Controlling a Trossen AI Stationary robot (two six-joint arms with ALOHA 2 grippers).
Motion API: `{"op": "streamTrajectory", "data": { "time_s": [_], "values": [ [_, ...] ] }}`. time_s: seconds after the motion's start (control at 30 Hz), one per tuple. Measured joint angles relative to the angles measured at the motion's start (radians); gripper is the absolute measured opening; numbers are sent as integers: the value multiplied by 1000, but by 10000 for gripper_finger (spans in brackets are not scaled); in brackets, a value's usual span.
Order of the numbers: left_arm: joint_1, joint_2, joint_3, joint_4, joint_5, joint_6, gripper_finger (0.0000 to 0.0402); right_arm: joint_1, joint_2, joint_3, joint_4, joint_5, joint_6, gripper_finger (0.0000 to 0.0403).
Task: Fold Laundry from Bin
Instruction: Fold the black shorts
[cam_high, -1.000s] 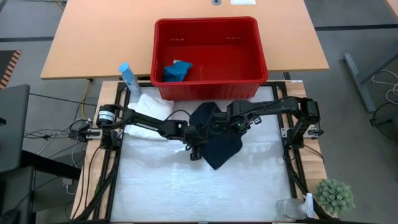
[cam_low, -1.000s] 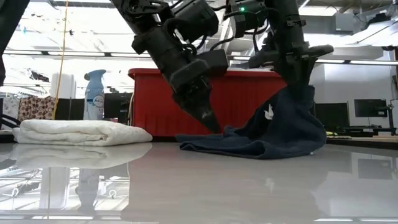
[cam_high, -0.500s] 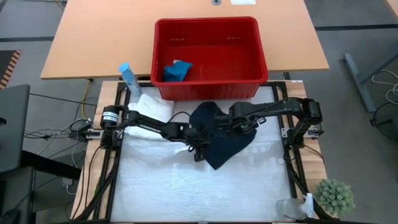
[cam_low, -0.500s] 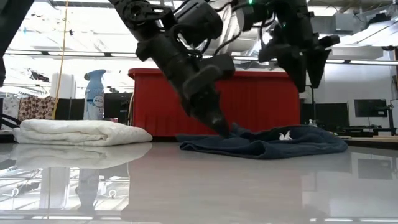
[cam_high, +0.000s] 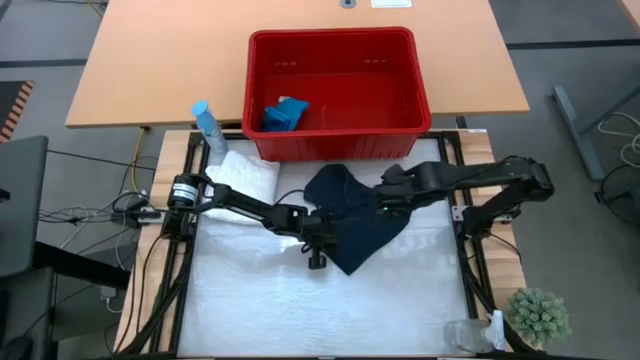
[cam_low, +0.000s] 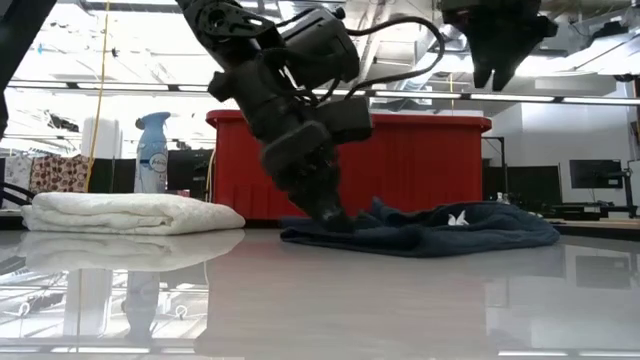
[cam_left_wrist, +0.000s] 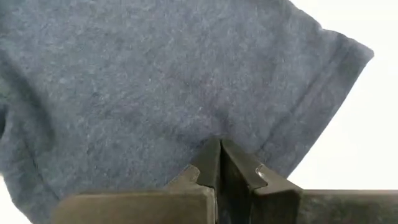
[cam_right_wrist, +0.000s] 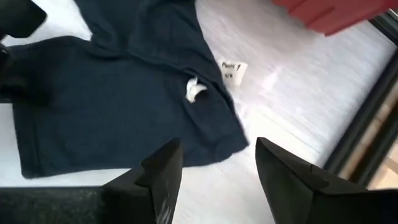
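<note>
L gripper (cam_left_wrist: 219, 163): fingers pressed together, tip set on navy cloth (cam_high: 352, 215) edge | R gripper (cam_right_wrist: 217, 163): fingers apart, raised above cloth | navy cloth: flat on table, just in front of red bin (cam_high: 334, 133) | teal item (cam_high: 284, 113): inside bin | white cloth (cam_high: 240, 182): folded, beside bin's left front corner

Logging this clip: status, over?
Left gripper shut, pinning navy cloth on the table. Right gripper open, raised clear. White cloth folded aside; teal item in bin. Nothing obstructing.

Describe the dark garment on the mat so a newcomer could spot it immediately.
Find the red bin at the table's far side; just in front of it, on the white mat, lies the navy cloth. The left gripper is shut on its edge. Unlike the folded white cloth beside it, it is dark, rumpled and shows small white tags.
</note>
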Motion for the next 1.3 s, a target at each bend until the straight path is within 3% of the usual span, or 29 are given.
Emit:
{"op": "streamTrajectory", "data": {
  "time_s": [0.2, 0.4, 0.6, 0.87, 1.17, 1.3],
  "values": [
    [2, -42, 0, -230, -117, 115, 0, 18, -15, 0, 42, -1, -12, 225],
    [-16, -122, -10, -519, -284, 175, 0, 15, 47, 0, 81, 0, -170, 225],
    [-58, -264, -13, -707, -287, 85, 0, 3, 64, 0, 202, 40, -333, 225],
    [-106, -466, -12, -655, -381, -20, 0, -52, 79, -7, 394, 28, -489, 225],
    [-110, -632, -11, -529, -423, -86, 0, -46, 158, -224, 991, 28, -763, 225],
    [-110, -682, -9, -500, -426, -98, 0, -43, 271, -236, 1116, 27, -809, 225]
  ]
}}
